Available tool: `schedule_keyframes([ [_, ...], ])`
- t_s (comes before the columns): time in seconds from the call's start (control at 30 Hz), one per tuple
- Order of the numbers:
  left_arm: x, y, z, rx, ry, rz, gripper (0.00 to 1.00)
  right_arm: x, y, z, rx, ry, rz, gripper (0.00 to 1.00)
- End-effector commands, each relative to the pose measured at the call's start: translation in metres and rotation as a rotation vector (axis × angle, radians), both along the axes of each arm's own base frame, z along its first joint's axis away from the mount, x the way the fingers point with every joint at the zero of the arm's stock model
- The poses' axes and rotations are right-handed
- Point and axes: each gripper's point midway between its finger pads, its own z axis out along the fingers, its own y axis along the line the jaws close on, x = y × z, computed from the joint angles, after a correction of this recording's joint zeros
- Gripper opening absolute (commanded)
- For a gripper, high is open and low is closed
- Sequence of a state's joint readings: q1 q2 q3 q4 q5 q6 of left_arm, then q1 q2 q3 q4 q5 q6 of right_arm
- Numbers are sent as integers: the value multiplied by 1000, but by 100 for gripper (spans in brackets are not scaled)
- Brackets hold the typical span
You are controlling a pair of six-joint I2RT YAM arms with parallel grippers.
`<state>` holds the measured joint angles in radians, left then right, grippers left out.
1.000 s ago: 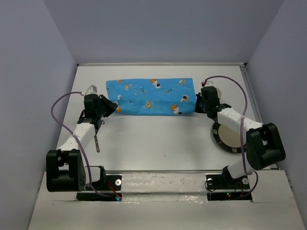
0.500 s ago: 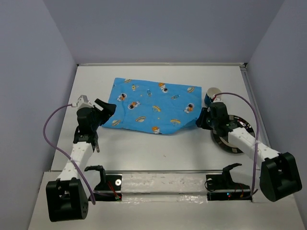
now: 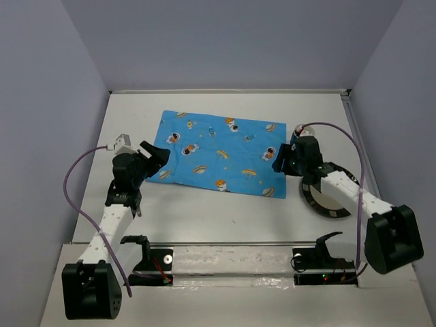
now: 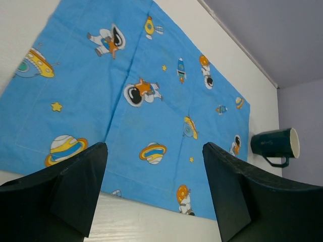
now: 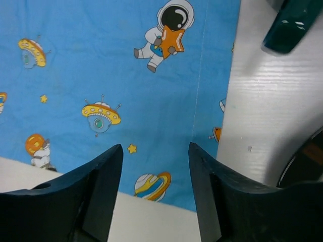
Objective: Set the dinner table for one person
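Note:
A blue cartoon-printed mat (image 3: 218,153) lies spread flat on the white dinner table (image 3: 225,211). My left gripper (image 3: 160,158) hovers over the mat's near left corner, jaws wide apart with nothing between them (image 4: 154,151). At the mat's near right corner my right gripper (image 3: 278,162) stands open and empty (image 5: 155,148). A dark-rimmed plate (image 3: 327,197) rests to the right of the mat, partly under the right arm. A dark teal mug (image 4: 272,144) stands beyond the plate, close to the mat's right edge.
Grey walls close the table in on the left, back and right. A metal rail (image 3: 231,243) runs along the near edge in front of the arm bases. The mug (image 5: 290,22) and the plate's rim (image 5: 308,161) flank the right gripper.
The mat went from a folded strip to lying fully spread. Both grippers let go of its near corners and opened. Both arms drew back toward the near side.

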<state>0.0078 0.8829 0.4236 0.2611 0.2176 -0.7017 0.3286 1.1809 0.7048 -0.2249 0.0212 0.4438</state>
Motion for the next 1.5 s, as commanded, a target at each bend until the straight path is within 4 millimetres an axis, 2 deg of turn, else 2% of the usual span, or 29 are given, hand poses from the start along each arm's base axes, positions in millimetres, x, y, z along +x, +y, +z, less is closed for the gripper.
schedule_keyframes([
  [0.0, 9, -24, 71, 69, -169, -87, 86, 32, 33, -3, -16, -8, 85, 57],
  [0.03, 7, -30, 78, 109, -178, -106, 86, 30, 53, -3, -17, -13, 137, 54],
  [0.07, 9, -32, 101, 126, -226, -111, 86, 37, 69, -1, -20, -16, 173, 54],
  [0.1, 8, -32, 108, 155, -239, -117, 86, 31, 95, 0, -25, -17, 239, 52],
  [0.13, 8, -35, 117, 164, -256, -132, 86, 31, 109, 1, -34, -23, 276, 50],
  [0.17, 8, -37, 137, 169, -296, -142, 86, 30, 124, 0, -38, -23, 312, 47],
  [0.2, 9, -39, 144, 180, -308, -158, 86, 36, 144, 0, -41, -25, 350, 37],
  [0.23, 9, -40, 148, 193, -311, -168, 86, 35, 159, -2, -48, -24, 384, 33],
  [0.27, 9, -41, 165, 222, -347, -183, 88, 25, 184, -5, -60, -25, 452, 27],
  [0.3, 9, -42, 171, 236, -362, -192, 89, 22, 198, -9, -69, -21, 484, 20],
  [0.33, 9, -42, 174, 251, -369, -200, 89, 26, 217, -15, -78, -13, 514, 4],
  [0.37, 10, -41, 177, 265, -377, -199, 90, 23, 230, -19, -88, -11, 545, 0],
  [0.4, 9, -39, 180, 289, -390, -195, 92, 11, 250, -24, -96, -7, 595, 0],
  [0.47, 9, -35, 176, 311, -390, -182, 94, 5, 278, -36, -114, -1, 653, 0],
  [0.53, 8, -35, 171, 314, -387, -189, 95, 7, 288, -45, -123, 10, 664, 0],
  [0.57, 7, -35, 170, 314, -384, -193, 96, 0, 296, -48, -107, 25, 697, 0],
  [0.67, 4, -34, 172, 322, -397, -193, 99, -2, 297, -70, -120, 73, 699, 0],
  [0.83, -1, -36, 176, 315, -415, -201, 99, -17, 274, -92, -160, 132, 680, 0],
  [0.97, -2, -37, 176, 308, -416, -207, 99, -30, 257, -95, -171, 155, 670, 0],
  [1.13, -2, -36, 175, 310, -416, -203, 99, -40, 243, -87, -180, 145, 681, 0],
  [1.47, -1, -33, 173, 301, -411, -186, 99, -48, 239, -78, -175, 131, 727, 0],
])
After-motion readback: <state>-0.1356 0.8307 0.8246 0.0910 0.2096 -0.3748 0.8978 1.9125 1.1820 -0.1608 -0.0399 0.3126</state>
